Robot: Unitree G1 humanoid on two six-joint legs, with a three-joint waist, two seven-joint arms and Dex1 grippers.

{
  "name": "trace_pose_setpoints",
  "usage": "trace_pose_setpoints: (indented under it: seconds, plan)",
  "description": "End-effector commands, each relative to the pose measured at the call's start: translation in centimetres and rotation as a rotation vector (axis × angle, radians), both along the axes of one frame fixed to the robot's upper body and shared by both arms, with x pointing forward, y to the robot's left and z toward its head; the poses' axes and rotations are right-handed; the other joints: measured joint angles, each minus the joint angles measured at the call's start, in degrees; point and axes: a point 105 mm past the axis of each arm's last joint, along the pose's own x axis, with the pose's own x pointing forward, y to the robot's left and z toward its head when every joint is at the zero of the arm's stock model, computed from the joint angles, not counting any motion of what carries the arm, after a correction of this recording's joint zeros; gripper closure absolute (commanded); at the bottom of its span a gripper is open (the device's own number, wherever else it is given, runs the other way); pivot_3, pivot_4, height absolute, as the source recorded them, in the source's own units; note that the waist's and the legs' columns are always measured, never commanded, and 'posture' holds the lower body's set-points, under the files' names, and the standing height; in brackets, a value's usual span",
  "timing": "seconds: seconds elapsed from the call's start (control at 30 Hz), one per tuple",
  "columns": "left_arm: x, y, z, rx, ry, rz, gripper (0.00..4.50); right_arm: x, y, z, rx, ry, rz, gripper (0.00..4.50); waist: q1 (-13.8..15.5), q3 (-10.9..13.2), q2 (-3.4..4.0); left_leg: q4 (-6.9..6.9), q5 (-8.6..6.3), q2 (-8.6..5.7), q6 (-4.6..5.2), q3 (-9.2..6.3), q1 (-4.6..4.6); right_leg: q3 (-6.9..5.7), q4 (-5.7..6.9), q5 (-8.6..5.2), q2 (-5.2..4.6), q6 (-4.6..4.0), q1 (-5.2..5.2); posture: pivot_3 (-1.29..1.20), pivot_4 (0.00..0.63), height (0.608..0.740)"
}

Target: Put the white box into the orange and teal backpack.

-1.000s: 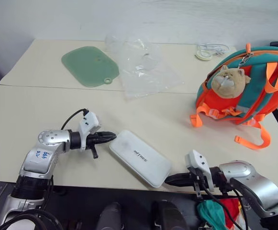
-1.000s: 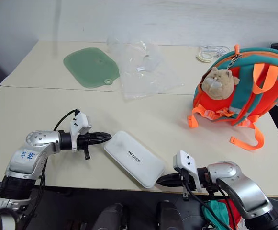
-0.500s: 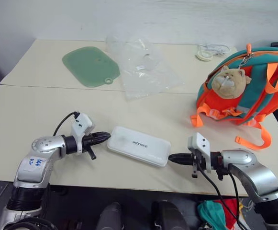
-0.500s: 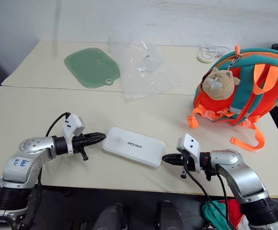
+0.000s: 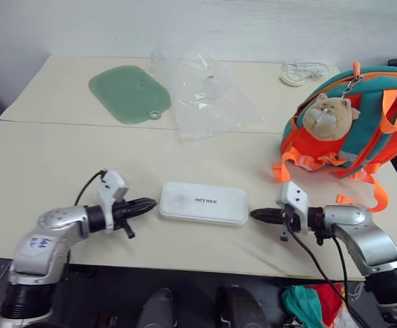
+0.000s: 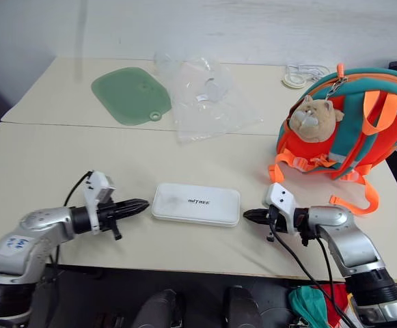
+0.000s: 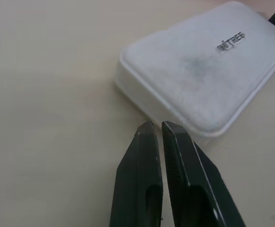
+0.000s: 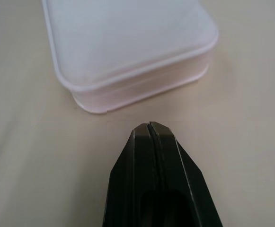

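White box (image 5: 203, 203) lies flat on the near part of the tabletop (image 5: 48, 157), long axis left-right, between the two hands. Left hand (image 5: 150, 203) is just off its left end, right hand (image 5: 255, 215) just off its right end; neither touches it. Both have their fingers pressed together, nothing held.

Wrist views add detail that the head views lack. Left wrist: a hairline slit between the black fingers (image 7: 144, 165), tips pointing at a rounded corner of the box, with the dark lettering on the lid readable as a logo. Right wrist: fingers fully together, a strip of bare tabletop between tips and box, plus the box's lid lip and a faintly pinkish lower shell. Head views give the layout: orange and teal backpack (image 5: 362, 130) stands far right, well apart from the box, tan plush cat head (image 5: 326, 113) on its front, orange straps trailing onto the tabletop.

Versus a second ago: the box was skewed, right end nearer the tabletop's front edge; now it sits square. Right hand came forward from that edge; left hand backed off leftward.

Materials: box is smooth matte plastic, flat with rounded corners. Green mat (image 5: 128, 93) is flat and rubbery-looking, far left. Clear plastic bag (image 5: 208, 96) is crumpled beside it. Small white cable coil (image 5: 300, 70) lies far right.
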Motion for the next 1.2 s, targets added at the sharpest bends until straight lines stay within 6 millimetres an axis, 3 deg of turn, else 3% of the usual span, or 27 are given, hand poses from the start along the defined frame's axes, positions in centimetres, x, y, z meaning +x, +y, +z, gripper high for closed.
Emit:
trace_pose_setpoints:
  seconds: [0.03,0.3,0.43,0.7,1.13,1.17,1.2]
  plan:
    - [-0.5,1.6,1.4,-0.047,0.062,-0.004,3.67,-0.1,-0.7,1.1,0.004,-0.04,0.01,4.5,-0.05,0.0,0.0,-0.02,0.0,0.0,0.0,-0.01,0.0,-0.01,-0.01,0.0,0.0,-0.01,0.0,0.0,0.15,0.74]
    - [-0.4,1.1,-0.4,-0.309,0.658,0.087,1.25,-0.1,0.1,0.8,-0.023,-0.061,0.073,4.5,0.19,0.02,0.0,-0.05,0.03,-0.04,0.0,-0.03,-0.01,-0.04,-0.01,-0.01,0.0,-0.01,-0.01,0.0,0.15,0.74]
    - [2.2,0.0,-1.4,-0.424,0.77,0.167,0.08,0.4,0.7,0.6,-0.061,-0.087,0.112,4.5,0.28,0.01,-0.01,0.01,0.04,-0.09,-0.02,-0.02,-0.01,-0.05,0.06,0.0,0.02,0.0,0.0,0.0,0.15,0.74]
    - [3.5,-4.2,-1.7,-0.486,0.853,0.076,0.08,1.3,1.6,0.6,-0.081,-0.114,0.126,4.5,0.37,0.01,-0.01,0.23,0.08,-0.09,-0.09,-0.01,0.0,-0.04,0.16,0.01,0.0,0.01,0.04,0.0,0.15,0.74]
    - [3.4,-7.9,-2.4,-0.56,0.945,-0.001,0.08,2.0,3.5,0.8,-0.065,-0.135,0.136,4.5,0.23,0.01,-0.01,0.31,0.07,-0.09,-0.11,-0.01,0.0,-0.03,0.16,0.02,0.01,0.03,0.07,0.0,0.15,0.74]
    - [3.6,-8.0,-2.3,-0.575,0.946,0.004,0.47,2.0,3.6,0.8,-0.061,-0.138,0.136,4.5,0.24,0.01,-0.01,0.31,0.07,-0.09,-0.11,-0.01,0.0,-0.03,0.16,0.02,0.01,0.03,0.07,0.0,0.15,0.74]
    - [3.6,-8.1,-2.2,-0.586,0.944,-0.003,0.56,2.0,3.7,0.9,-0.058,-0.14,0.134,4.5,0.23,0.01,-0.01,0.31,0.07,-0.09,-0.11,-0.01,0.0,-0.03,0.16,0.02,0.01,0.03,0.07,0.0,0.15,0.74]
